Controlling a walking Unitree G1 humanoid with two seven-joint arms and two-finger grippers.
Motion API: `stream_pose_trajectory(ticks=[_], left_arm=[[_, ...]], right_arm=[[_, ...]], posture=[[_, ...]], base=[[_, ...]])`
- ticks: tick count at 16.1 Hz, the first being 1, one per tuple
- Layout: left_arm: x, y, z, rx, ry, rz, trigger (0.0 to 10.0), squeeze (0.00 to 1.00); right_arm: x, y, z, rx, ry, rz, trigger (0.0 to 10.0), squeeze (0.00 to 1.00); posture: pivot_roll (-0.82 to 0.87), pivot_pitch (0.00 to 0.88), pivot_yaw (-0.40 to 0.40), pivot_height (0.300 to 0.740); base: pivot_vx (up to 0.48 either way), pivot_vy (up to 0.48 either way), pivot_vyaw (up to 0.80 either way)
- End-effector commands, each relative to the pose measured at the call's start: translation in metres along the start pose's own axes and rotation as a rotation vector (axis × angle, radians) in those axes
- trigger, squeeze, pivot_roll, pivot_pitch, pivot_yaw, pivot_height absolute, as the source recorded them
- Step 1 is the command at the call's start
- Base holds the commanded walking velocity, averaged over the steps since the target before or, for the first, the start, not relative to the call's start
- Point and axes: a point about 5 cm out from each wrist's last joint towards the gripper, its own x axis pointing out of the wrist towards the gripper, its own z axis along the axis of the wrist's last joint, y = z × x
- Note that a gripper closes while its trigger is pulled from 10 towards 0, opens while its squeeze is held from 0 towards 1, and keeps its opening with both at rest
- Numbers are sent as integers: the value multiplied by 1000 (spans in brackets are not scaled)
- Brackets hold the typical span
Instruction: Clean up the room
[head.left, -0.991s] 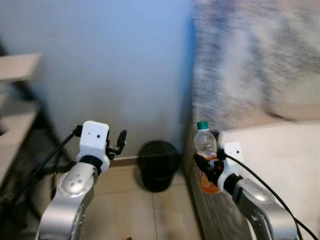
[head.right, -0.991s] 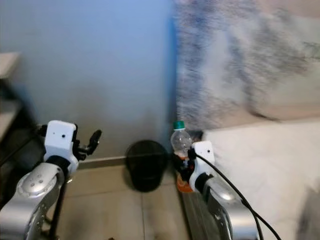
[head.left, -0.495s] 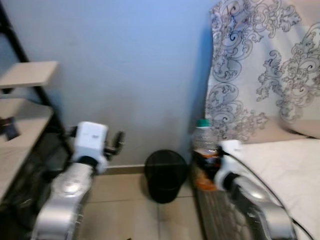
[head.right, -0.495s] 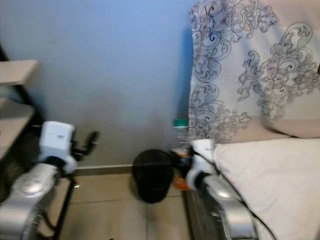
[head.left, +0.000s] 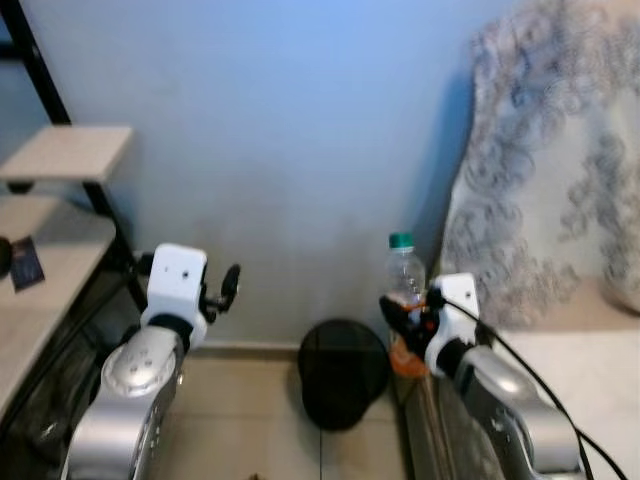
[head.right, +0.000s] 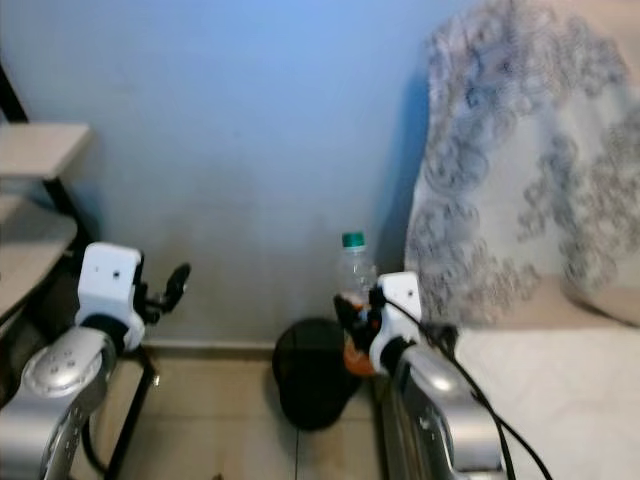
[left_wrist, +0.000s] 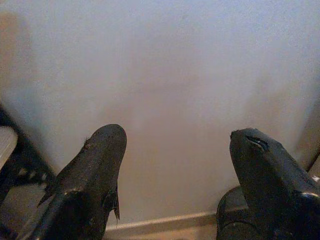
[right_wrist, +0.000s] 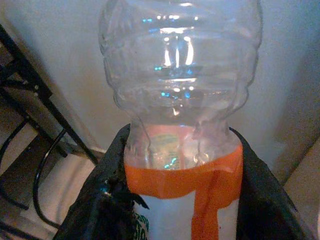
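Bottle (head.left: 404, 290) nearer bin (head.left: 343, 372) now (right gripper (head.left: 412, 318) clamped).

Blue wall (head.left: 290, 130) serves as landmark. Black-framed shelf unit (head.left: 60, 160) stands against its left end. Patterned grey-white fabric (head.left: 560, 200) hangs at its right end, above a white mattress (head.left: 590, 370). Tiled floor (head.left: 250, 420) lies at its base.

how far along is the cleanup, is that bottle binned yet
Not yet. Done: the right gripper has the empty plastic bottle picked up and clamped upright. In hand: carrying it beside the black mesh wastebasket by the blue wall. Left: move it over the rim and drop it. The left gripper is open and empty.
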Motion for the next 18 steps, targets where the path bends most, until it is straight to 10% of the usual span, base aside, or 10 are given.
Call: stream_pose_trajectory(ticks=[1,12,18], left_arm=[[1,-8,5,-1,-23,-33,10000,0],[2,-9,3,6,-19,-58,10000,0],[-3,-17,-8,74,38,-186,10000,0]], right_arm=[[-5,-14,-1,-7,4,-57,10000,0],[-2,-8,-5,8,39,-2,10000,0],[0,-17,-15,-148,153,64,10000,0]], posture=[[74,0,5,740],[72,0,3,740],[60,0,20,740]], base=[[341,0,0],[340,0,-69],[167,0,-261]])
